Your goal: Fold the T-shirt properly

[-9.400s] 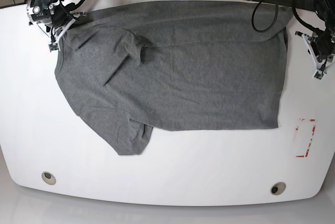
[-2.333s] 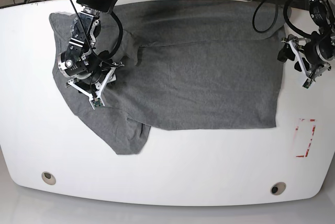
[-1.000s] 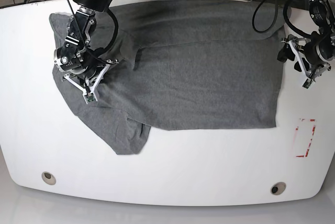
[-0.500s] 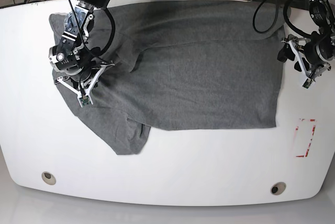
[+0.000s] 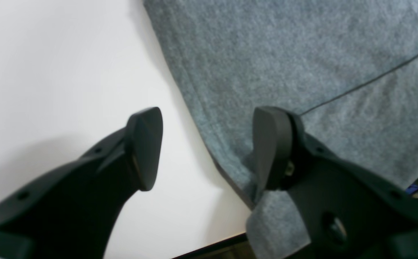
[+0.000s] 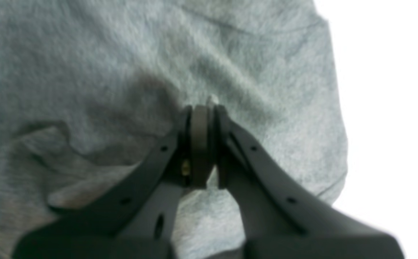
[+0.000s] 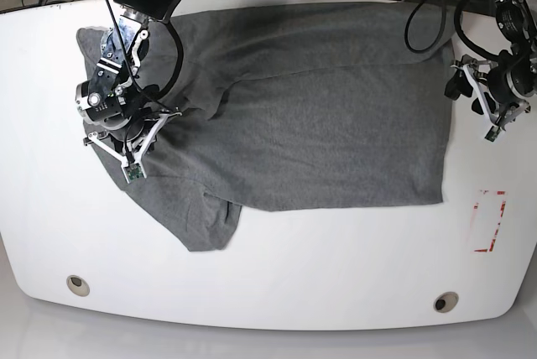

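Observation:
The grey T-shirt point(image 7: 319, 124) lies spread across the white table point(image 7: 336, 275), with a sleeve hanging toward the front left. My right gripper point(image 7: 124, 124) is over the shirt's left part. In the right wrist view its fingers point(image 6: 227, 133) are pressed together on a puckered pinch of the T-shirt point(image 6: 86, 54). My left gripper point(image 7: 458, 84) hovers at the shirt's right edge. In the left wrist view the left gripper point(image 5: 209, 147) is open: one finger point(image 5: 146, 144) is above bare table, the other above the T-shirt point(image 5: 302, 54), whose hem runs between them.
A red-outlined mark point(image 7: 489, 221) sits on the table at the right front. Two round holes point(image 7: 77, 284) point(image 7: 445, 302) are near the front edge. Black cables point(image 7: 419, 7) hang along the back edge behind both arms.
My right gripper has moved toward the front and slightly right over the shirt, then dragged the pinched cloth and the shoulder fold a little left. The left arm has moved toward the shirt and opened its gripper.

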Robot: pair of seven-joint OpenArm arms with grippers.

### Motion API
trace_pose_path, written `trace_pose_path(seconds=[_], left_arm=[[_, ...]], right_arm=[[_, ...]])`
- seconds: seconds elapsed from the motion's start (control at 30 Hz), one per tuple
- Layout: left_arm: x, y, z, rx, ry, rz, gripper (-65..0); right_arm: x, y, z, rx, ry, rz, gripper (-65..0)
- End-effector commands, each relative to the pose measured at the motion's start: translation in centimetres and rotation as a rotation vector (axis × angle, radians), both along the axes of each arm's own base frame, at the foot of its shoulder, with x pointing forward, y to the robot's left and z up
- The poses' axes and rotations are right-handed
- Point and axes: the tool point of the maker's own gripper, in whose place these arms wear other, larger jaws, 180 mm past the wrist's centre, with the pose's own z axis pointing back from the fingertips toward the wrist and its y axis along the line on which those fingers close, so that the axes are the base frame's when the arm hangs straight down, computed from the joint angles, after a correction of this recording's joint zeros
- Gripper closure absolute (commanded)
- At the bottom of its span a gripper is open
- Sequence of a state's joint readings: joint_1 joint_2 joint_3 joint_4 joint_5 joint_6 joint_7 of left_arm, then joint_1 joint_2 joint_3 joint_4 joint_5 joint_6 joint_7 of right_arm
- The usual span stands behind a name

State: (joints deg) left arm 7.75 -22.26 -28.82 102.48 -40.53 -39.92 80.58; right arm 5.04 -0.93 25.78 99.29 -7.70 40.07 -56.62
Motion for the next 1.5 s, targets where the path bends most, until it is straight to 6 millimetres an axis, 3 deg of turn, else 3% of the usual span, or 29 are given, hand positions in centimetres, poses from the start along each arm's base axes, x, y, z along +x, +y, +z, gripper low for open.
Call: trace_pose_path(seconds=[0.0, 0.13, 0.23, 0.3, 0.43, 0.53, 0.77, 0.93, 1.17, 1.47], left_arm=[[0.6, 0.3, 1.0, 0.013, -0.034, -0.009, -37.2], [0.3, 0.3, 0.8, 0.013, -0.025, -0.009, -37.2], [0.2, 0.3, 0.7, 0.013, -0.02, -0.009, -37.2], [0.2, 0.3, 0.7, 0.013, -0.019, -0.01, -37.2], [-0.1, -0.2, 0.4, 0.007, -0.009, -0.026, -37.2], [-0.4, -1.5, 0.0, 0.0, 0.005, -0.069, -37.2], [-1.6, -7.3, -0.2, -0.071, 0.001, -0.218, -37.2], [-3.0, -9.9, -0.9, -0.108, 0.025, -0.268, -37.2], [-4.5, -9.7, -2.4, -0.07, 0.087, -0.276, -37.2], [-5.9, -8.2, -4.0, 0.047, 0.153, -0.278, -37.2]], right_arm=[[1.2, -0.2, 1.7, -0.009, -0.061, 0.004, -2.7], [1.2, -0.2, 1.7, -0.009, -0.061, 0.004, -4.8], [1.3, -0.2, 1.7, -0.009, -0.063, 0.004, -14.0], [1.3, -0.3, 2.0, -0.015, -0.07, 0.003, -24.1], [1.4, -0.8, 4.1, -0.051, -0.125, -0.003, -40.7], [0.7, -1.2, 5.5, -0.089, -0.149, -0.012, -47.1], [-2.6, -1.7, 5.4, -0.144, -0.059, -0.041, -47.2], [-4.6, 0.6, 3.2, -0.046, 0.015, -0.025, -47.2], [-6.5, 4.4, 1.6, 0.128, 0.065, 0.024, -47.4], [-5.9, 8.1, 2.3, 0.231, 0.039, 0.127, -47.4]])
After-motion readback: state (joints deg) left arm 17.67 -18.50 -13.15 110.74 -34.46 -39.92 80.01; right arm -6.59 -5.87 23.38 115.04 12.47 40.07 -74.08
